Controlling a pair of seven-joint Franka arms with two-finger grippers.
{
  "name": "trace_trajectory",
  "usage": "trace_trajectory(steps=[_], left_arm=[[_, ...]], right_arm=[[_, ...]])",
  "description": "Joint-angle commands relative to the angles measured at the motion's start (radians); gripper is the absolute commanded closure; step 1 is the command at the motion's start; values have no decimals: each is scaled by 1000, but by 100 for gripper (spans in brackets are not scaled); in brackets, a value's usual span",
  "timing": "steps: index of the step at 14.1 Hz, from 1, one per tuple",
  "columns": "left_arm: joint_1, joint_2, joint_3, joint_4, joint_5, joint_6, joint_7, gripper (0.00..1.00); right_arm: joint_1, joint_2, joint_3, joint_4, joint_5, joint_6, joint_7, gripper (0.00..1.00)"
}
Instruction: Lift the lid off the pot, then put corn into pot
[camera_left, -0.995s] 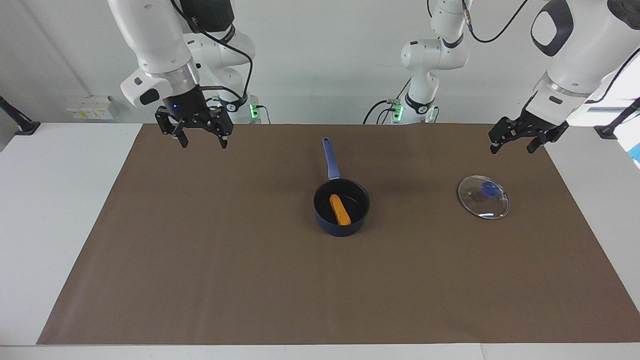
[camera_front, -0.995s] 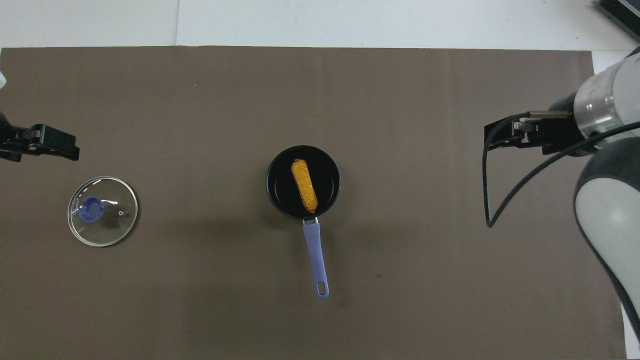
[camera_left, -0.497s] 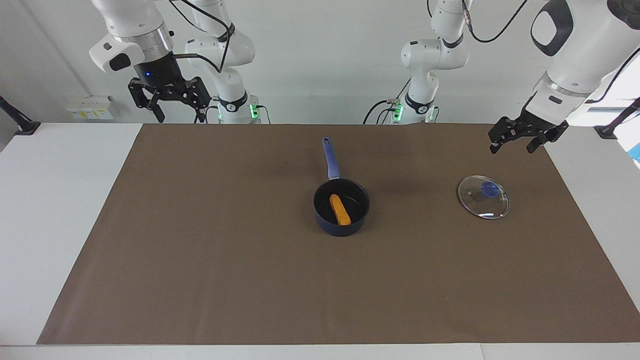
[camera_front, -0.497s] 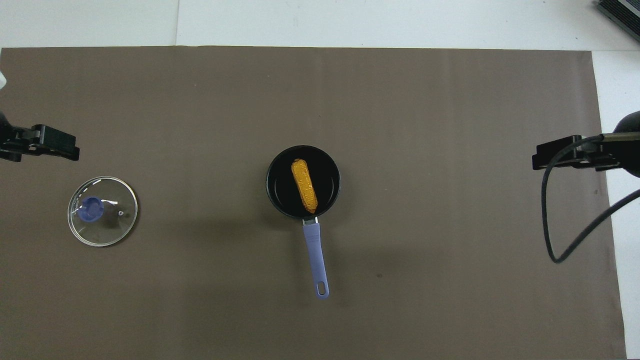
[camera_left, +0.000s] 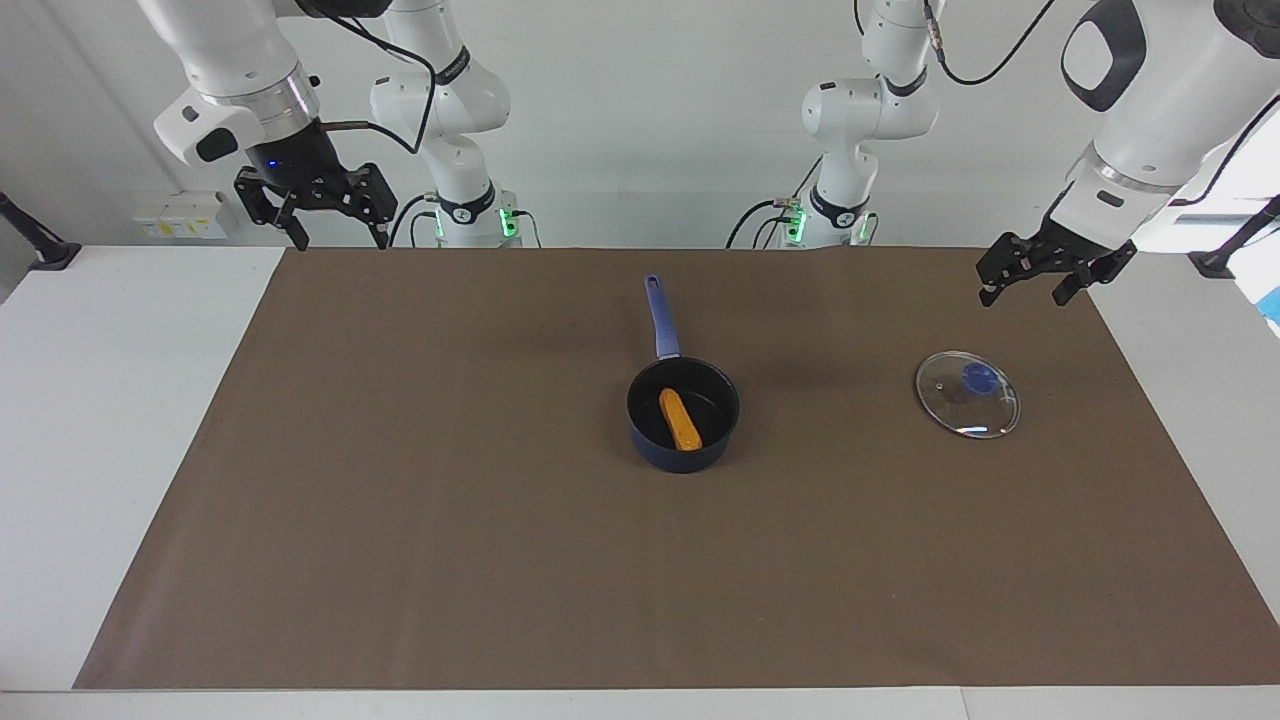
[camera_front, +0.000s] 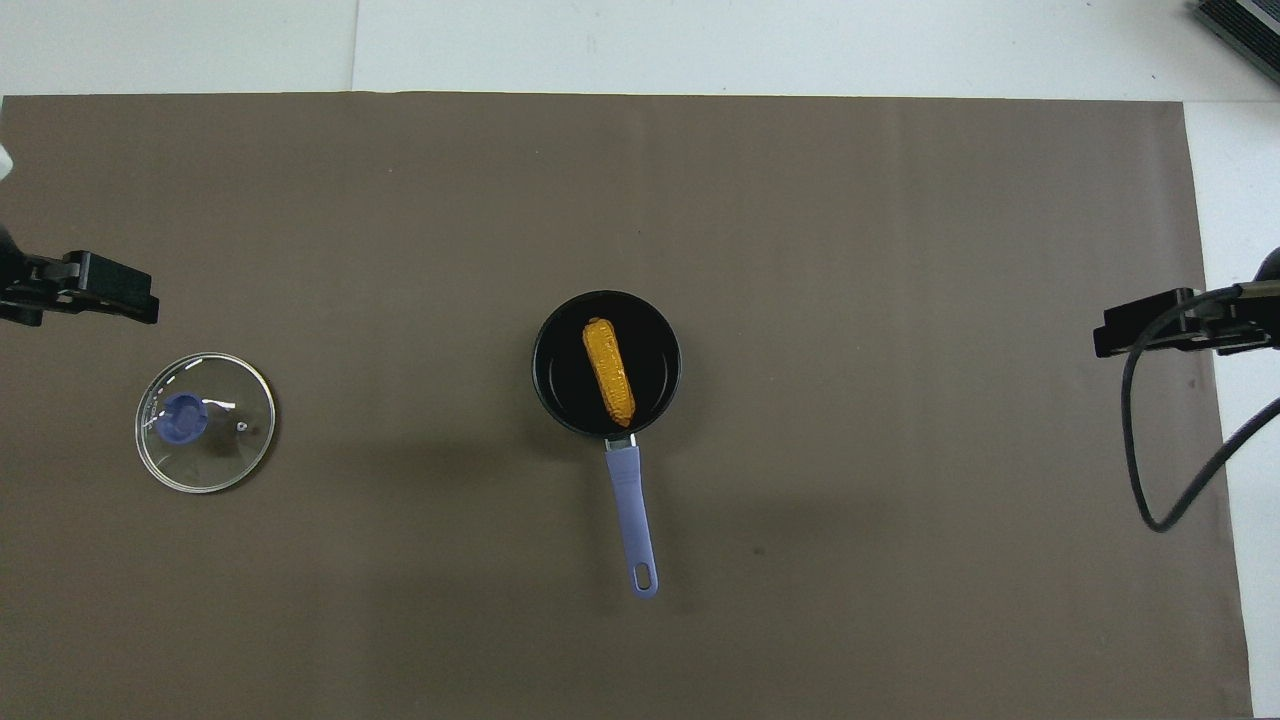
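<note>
I go by the facing view, with the pot as the centre of the clock and twelve pointing toward my bases.

At about ten o'clock, well apart from the pot, my right gripper hangs in the air over the side of the brown mat at my right arm's end. Its two dark fingers stand spread apart and point down, with nothing between them.

The mat is a flat, matte brown sheet that covers most of the white table.

In the middle of the mat sits the pot, a small round saucepan, dark navy outside and black inside. Its long, straight blue handle runs out at twelve o'clock, with a slot at its tip. The pot is uncovered. The corn lies in it on the black bottom, a short orange-yellow cob with rounded ends and a bumpy skin, set a little aslant to the handle.

At about three o'clock, well apart from the pot, the lid lies flat on the mat: a clear glass disc with a thin metal rim and a blue knob at its centre.

Near two o'clock my left gripper hovers over the mat's edge, above and apart from the lid, its black fingers wide and empty.
</note>
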Motion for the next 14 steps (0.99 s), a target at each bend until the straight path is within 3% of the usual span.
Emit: trace_trajectory(steps=[1,5,14], left_arm=[[2,-9,2,11,12,-46,9,0],[1,-6,-1,76,11,-109,10,0],[-2,-22,5,67,4,-81,12,0]], right_arm=[[-15,-29,8,-31,-12,-3,-34,0],[-8,-29,10,-29,-47,1,-31,0],[-12,-32,14,-36,-31,3,10,0]])
